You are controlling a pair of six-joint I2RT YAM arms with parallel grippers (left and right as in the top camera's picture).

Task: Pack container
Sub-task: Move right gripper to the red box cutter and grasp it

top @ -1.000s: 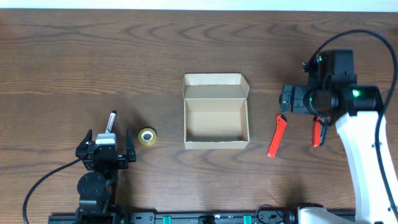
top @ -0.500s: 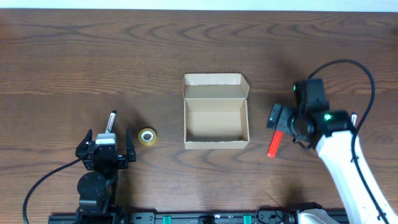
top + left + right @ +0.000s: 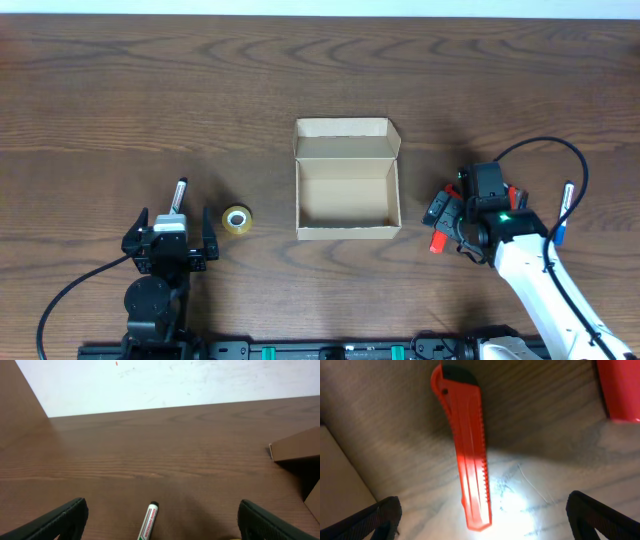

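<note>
The container (image 3: 346, 228) is a tan cardboard box standing open at mid-table, its flap lid folded back on the far side and its inside empty. A red utility knife (image 3: 467, 455) lies on the table just right of the box. My right gripper (image 3: 452, 222) hovers low over it, open, with the knife between the fingers (image 3: 487, 517) and untouched. A whiteboard marker (image 3: 178, 195) lies ahead of my left gripper (image 3: 173, 222), which is open and empty. The marker also shows in the left wrist view (image 3: 149, 520).
A yellow tape roll (image 3: 236, 219) lies between the left gripper and the box. A second red item (image 3: 620, 390) lies right of the knife. A blue-tipped marker (image 3: 563, 215) lies at the far right. The box corner (image 3: 297, 445) shows in the left wrist view.
My right arm has swung toward the table's front and dropped low over the red knife, covering most of it from above. The left arm has not moved.
</note>
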